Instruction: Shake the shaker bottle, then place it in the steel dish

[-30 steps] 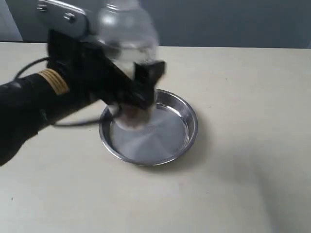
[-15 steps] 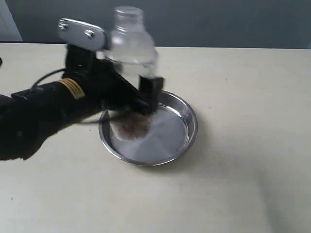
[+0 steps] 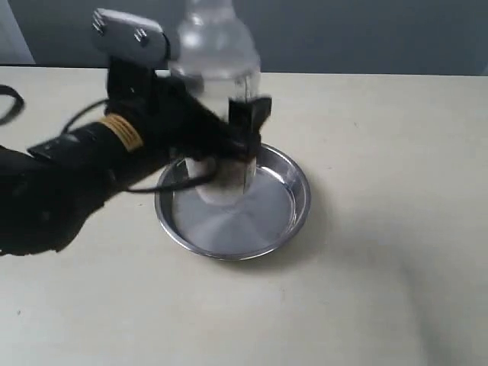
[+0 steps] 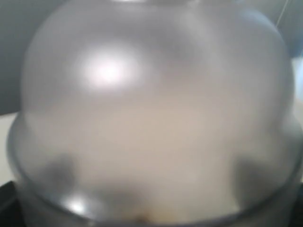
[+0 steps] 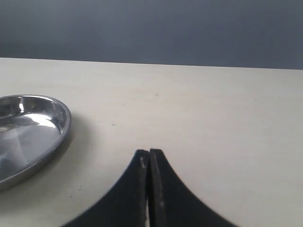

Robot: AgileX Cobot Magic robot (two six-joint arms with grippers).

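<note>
Nearest is the bare counter [image 3: 366,297], with the right hand [image 5: 148,187] idle above it, fingers pressed together and empty. Beyond lies the steel dish [image 3: 299,200]. Over its left part the left hand [image 3: 229,141], spread wide around the body, grips the shaker bottle [image 3: 217,69]. The bottle has swung from a blurred tilt to upright, its base held in the air above the dish. The shaking is still going on; setting down and release remain.
</note>
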